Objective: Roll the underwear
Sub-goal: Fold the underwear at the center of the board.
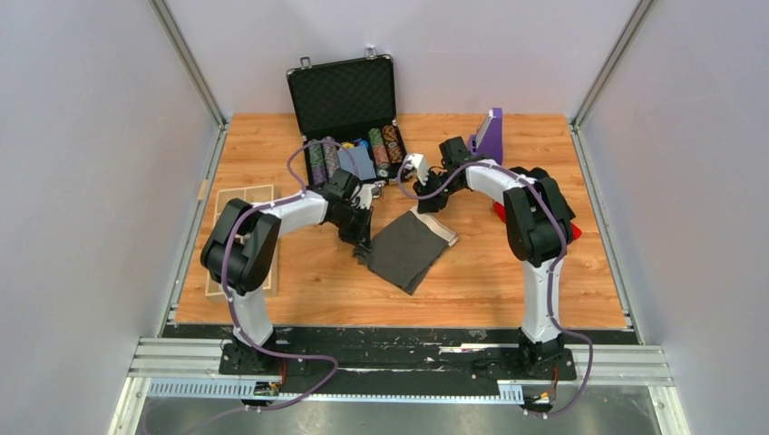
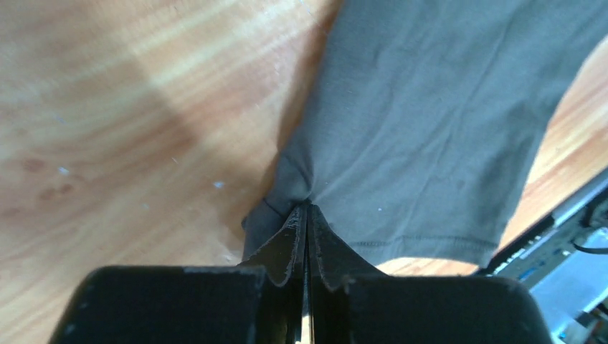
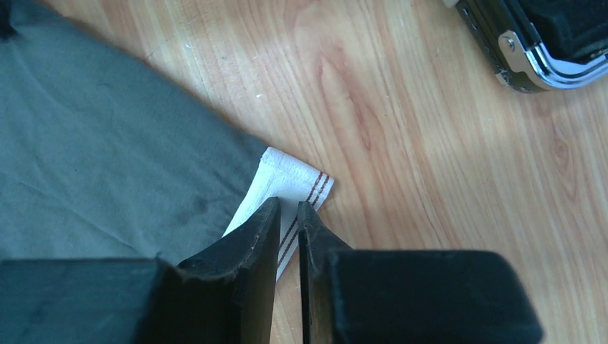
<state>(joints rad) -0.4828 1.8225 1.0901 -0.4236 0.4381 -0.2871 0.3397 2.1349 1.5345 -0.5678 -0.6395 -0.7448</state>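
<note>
the underwear (image 1: 408, 249) lies on the table (image 1: 508, 290) before the case (image 1: 345, 100).

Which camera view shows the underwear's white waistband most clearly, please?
The right wrist view: the waistband sits close up, stripes legible, with the right gripper closed on it. The top external view shows only a pale strip. The left wrist view shows just grey cloth of the underwear.

Arms folded inward — left end effector (image 2: 307, 209), right end effector (image 3: 288, 208) both pinched closed.

The charcoal-grey underwear (image 1: 405, 254) lies folded flat, turned diagonally, mid-scene; its white waistband (image 3: 294, 179) with thin reddish stripes edges the far-right side.
</note>
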